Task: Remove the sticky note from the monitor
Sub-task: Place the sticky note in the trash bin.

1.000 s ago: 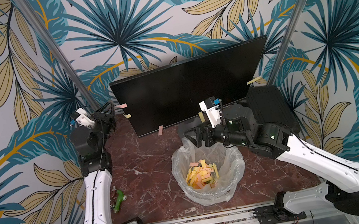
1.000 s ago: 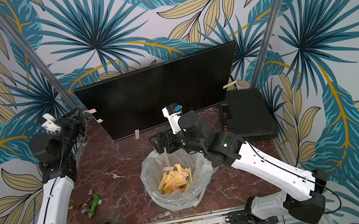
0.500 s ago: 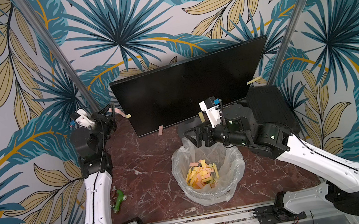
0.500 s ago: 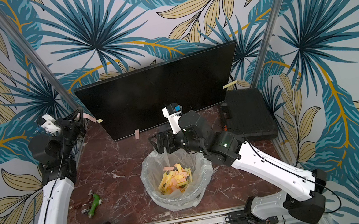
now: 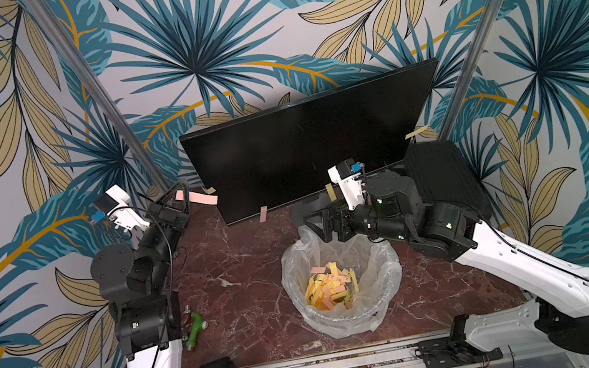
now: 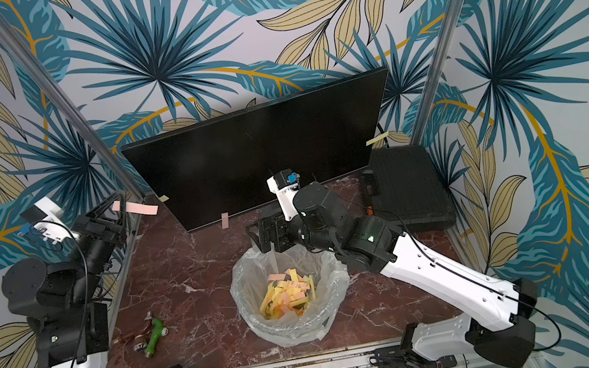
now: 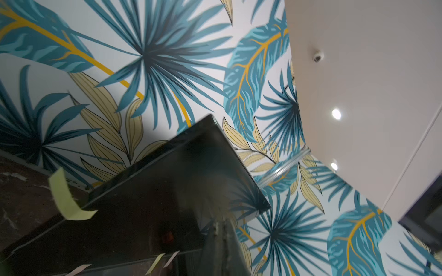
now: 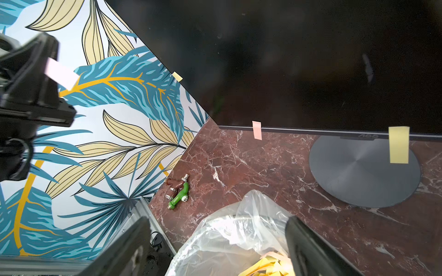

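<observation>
L gripper [image 5: 181,196] is pinching one end of a pink sticky note [image 5: 204,199], jaws shut tight on it. The rest of the note is sticking out free, just beside the monitor [image 5: 311,149] edge on the L arm's side but apart from it. The monitor is standing upright at the back of the worktop [image 5: 240,259] on its round grey base [image 8: 358,172].

Other notes are hanging on the monitor:
- small yellow note [image 5: 209,190] on the near-L edge
- pink strip [image 5: 263,213] and yellow strip [image 5: 330,191] on the bottom bezel
- yellow tab [image 5: 416,132] on the opp. edge

R gripper [image 5: 318,225] is hovering over the rim of the bag-lined bin [image 5: 390,258], jaws wide, holding nothing. The bin is holding a pile of discarded notes [image 5: 328,286].
</observation>
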Robot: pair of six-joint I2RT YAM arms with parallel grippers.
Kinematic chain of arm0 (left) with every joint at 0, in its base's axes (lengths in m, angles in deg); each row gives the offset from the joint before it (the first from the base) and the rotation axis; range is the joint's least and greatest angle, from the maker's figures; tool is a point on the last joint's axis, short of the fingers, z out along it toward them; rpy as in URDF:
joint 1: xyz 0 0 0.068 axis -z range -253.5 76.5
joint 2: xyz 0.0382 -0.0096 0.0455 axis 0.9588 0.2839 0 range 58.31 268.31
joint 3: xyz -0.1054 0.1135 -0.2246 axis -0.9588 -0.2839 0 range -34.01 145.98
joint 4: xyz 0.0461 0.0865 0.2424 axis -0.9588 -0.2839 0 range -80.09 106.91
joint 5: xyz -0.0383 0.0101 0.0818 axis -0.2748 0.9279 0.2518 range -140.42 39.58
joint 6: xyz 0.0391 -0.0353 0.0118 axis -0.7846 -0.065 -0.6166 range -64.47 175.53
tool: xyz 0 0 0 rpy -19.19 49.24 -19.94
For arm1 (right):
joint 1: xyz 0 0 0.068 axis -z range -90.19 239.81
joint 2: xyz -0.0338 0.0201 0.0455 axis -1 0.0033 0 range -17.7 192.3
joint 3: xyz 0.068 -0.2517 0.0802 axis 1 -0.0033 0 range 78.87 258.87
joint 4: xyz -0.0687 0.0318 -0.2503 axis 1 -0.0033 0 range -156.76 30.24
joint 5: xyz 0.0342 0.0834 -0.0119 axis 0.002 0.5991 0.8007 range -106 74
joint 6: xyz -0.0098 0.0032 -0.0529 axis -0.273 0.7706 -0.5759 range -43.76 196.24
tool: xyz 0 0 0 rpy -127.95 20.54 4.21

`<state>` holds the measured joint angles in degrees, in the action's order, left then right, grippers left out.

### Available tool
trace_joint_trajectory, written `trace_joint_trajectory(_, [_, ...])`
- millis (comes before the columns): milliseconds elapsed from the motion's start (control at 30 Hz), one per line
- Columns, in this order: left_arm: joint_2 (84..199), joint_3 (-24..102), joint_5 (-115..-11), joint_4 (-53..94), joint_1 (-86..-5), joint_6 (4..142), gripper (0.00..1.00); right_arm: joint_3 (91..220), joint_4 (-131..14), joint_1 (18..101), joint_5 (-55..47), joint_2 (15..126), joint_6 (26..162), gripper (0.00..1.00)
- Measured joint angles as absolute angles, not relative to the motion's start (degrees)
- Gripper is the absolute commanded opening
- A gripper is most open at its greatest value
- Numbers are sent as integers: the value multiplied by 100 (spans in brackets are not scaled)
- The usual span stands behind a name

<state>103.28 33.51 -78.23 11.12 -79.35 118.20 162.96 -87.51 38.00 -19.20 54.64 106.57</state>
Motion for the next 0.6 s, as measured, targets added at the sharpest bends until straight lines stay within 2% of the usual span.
trace_joint_trajectory(167, [10343,3836,-7469,334,-6204,10863,0,16266,-8963,3800,-2143,5195,10554,91])
trace_joint_trajectory(367, [10933,3860,-6367,-409,-3815,9851,0,16008,-9273,3795,-2514,4686,10515,92])
trace_joint_trajectory(467, [11383,3867,-5779,-656,-2939,9427,0,15861,-9441,3795,-2689,4452,10523,92])
trace_joint_trajectory(600, [11949,3867,-5148,-922,-2154,8968,0,15693,-9616,3795,-2866,4196,10569,92])
